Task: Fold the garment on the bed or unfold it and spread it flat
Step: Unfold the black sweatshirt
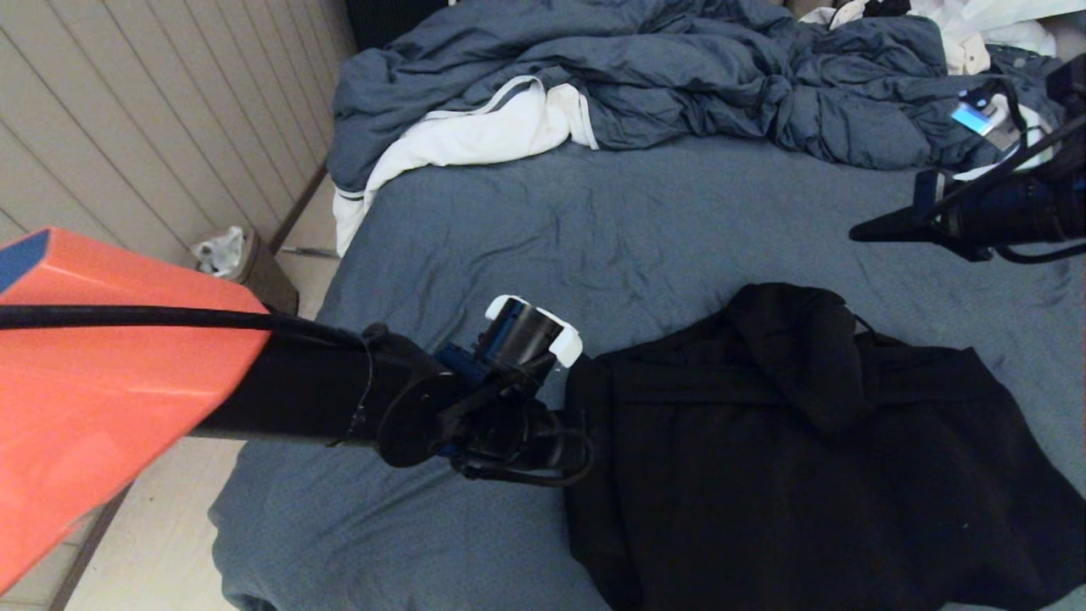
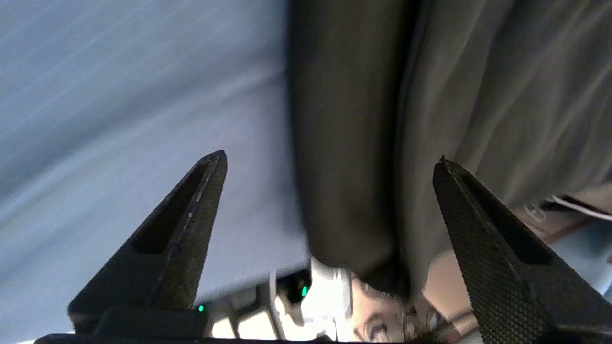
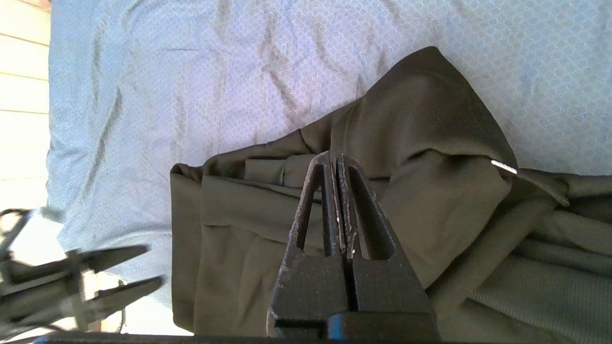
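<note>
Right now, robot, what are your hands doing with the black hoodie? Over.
Left gripper open beside hoodie edge, holding nothing. Right gripper shut, empty, above it. Hoodie folded on bed.

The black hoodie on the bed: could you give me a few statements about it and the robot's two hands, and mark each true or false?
1. The black hoodie lies on the blue-grey bed. True.
2. The left gripper has its fingers clamped shut on the hoodie. False: the fingers stand wide apart, with the hoodie's edge in front of them and nothing gripped.
3. The right gripper has its fingers pressed together. True.
4. The right gripper is carrying a fold of the hoodie. False: it holds nothing and is above the bed, clear of the cloth.
5. The white cloth lies on top of the hoodie. False: it sits far from it, beside the rumpled duvet.
</note>
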`<state>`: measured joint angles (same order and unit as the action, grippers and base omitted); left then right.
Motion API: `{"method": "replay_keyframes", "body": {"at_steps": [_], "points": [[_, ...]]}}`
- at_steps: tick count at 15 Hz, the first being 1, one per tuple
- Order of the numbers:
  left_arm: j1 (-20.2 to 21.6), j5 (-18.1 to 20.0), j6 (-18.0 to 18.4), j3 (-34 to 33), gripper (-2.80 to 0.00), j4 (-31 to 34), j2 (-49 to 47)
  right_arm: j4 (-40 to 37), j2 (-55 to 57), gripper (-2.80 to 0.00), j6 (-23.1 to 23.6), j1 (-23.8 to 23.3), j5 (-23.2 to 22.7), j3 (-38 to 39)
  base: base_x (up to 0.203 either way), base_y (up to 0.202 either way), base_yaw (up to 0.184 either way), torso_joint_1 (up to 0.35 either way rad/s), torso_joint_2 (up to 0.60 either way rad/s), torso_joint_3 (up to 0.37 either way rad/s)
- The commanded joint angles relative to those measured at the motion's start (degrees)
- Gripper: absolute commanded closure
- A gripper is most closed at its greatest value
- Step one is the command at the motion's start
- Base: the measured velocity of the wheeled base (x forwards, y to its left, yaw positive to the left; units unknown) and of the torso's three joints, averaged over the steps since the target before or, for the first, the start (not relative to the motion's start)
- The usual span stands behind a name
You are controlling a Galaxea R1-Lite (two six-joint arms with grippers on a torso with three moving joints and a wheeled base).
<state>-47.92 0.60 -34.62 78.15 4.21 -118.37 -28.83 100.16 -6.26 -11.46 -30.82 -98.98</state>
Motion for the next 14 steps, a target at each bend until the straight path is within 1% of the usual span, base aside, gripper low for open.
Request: {"method": "replay_keyframes", "body": {"at_steps": [1,4,5,6,9,11,13,14], "points": [[-0.4,0.1,-0.2,2.1,-2.8,-1.1,-4.0,-0.2,-0.2,0.0,0.0,-0.1,-0.2,0.2,0.0,0.0,0.0,0.0,0.0,0.0],[-2.6,0.1,0.0,5.9,-2.8,-3.1,-6.4,0.2,0.1,0.0,0.2,-0.1,-0.1,0.3,0.0,0.0,0.0,0.0,0.0,0.0],[-2.8,0.2,0.8,6.5,-2.8,-3.3,-7.5,0.2,0.0,0.0,0.2,-0.2,-0.1,0.3,0.0,0.0,0.0,0.0,0.0,0.0],[-2.9,0.4,1.9,6.7,-2.8,-4.0,-8.3,0.2,0.0,0.0,0.2,-0.2,-0.1,0.2,0.0,0.0,0.0,0.0,0.0,0.0],[-2.9,0.7,2.4,6.8,-2.8,-5.5,-9.2,0.2,0.4,0.0,0.2,-0.4,-0.1,0.1,0.0,0.0,0.0,0.0,0.0,0.0],[-2.9,0.7,3.7,6.5,-2.8,-5.6,-8.7,0.2,0.7,0.0,0.2,-0.4,0.0,0.2,0.0,0.0,0.0,0.0,0.0,0.0],[-1.9,0.6,4.8,6.0,-2.8,-5.4,-7.4,0.2,0.7,0.0,0.2,-0.4,0.0,0.2,0.0,0.0,0.0,0.0,0.0,0.0],[-1.2,0.6,6.0,5.8,-2.8,-5.3,-7.2,0.3,0.7,0.0,0.2,-0.4,0.0,0.2,0.0,0.0,0.0,0.0,0.0,0.0]]}}
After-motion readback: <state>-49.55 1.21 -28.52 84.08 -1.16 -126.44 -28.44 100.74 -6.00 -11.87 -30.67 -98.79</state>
